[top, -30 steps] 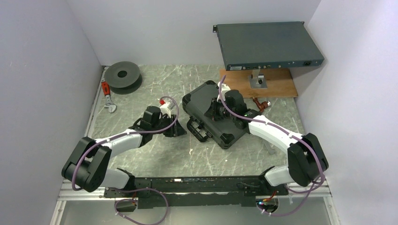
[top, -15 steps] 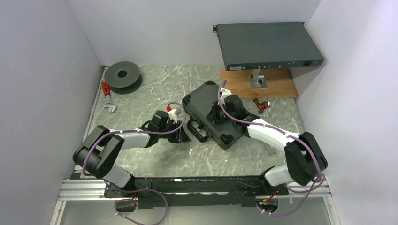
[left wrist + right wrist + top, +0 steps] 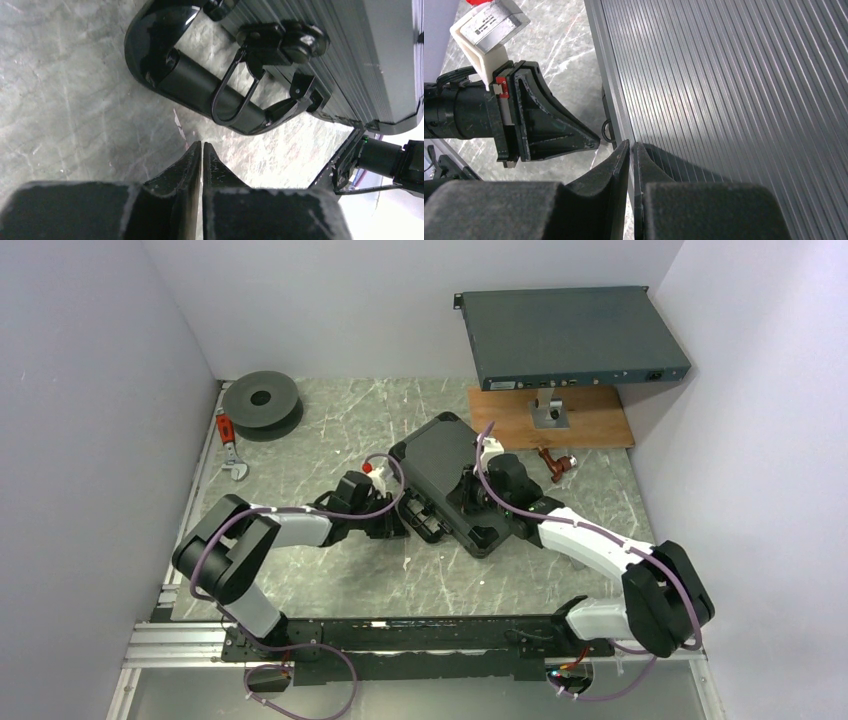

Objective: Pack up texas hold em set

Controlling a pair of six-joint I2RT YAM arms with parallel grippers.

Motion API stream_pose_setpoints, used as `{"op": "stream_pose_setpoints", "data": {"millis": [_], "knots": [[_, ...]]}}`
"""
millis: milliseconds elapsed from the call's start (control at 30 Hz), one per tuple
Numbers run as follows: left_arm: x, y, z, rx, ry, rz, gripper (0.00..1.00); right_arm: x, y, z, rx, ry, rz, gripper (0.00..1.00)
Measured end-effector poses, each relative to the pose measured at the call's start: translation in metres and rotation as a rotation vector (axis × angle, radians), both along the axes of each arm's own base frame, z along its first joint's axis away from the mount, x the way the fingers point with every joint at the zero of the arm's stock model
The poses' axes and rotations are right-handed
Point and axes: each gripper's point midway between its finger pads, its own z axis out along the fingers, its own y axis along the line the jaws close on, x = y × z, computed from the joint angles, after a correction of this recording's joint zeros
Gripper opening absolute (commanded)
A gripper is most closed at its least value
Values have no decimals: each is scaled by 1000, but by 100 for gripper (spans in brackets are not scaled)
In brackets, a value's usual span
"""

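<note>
The black hard plastic briefcase with a ribbed lid (image 3: 447, 465) lies flat, lid down, near the middle of the grey marbled table (image 3: 330, 430). In the overhead view its long axis slants from far left to near right. Its black carry handle (image 3: 200, 92) sits on the long side facing the left arm (image 3: 300, 527) and runs along that side, so the left arm is the nearer one to it. The left jaws are closed tip against tip with nothing between them, low over the table. The handle lies straight ahead of their tips, just beyond them and untouched, set crosswise to their line of approach. A thin black wire loop (image 3: 231, 97) hangs from a latch (image 3: 280, 36) on the case wall and drapes across the handle's grip, so the latch looks unfastened. The right jaws are also closed and empty, their tips at the lid's edge on the handle side; whether they press on the lid cannot be told. To take the loop or the handle, the left jaws would likely have to part first, then go forward to straddle it.
</note>
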Motion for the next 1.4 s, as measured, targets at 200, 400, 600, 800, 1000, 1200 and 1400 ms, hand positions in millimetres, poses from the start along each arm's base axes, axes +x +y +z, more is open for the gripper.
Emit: {"op": "stream_pose_setpoints", "data": {"millis": [200,400,600,800,1000,1200,1400], "knots": [[10,-5,0,20,-15,24,2,-3,-2,0,4,1,-6,11],[19,-8,-3,41,-5,52,0,-3,-2,0,5,2,-7,11],[19,-9,-4,56,0,56,0,-3,-2,-1,8,1,-7,11],[17,-12,-5,64,2,51,0,-3,-2,0,11,1,-9,11],[13,-14,-2,75,-9,50,0,-3,-2,-1,11,1,-9,11],[22,-23,21,61,-64,60,0,-3,-2,-1,12,0,-8,11],[26,-24,27,59,-81,69,0,-3,-2,-1,12,1,-8,11]]}}
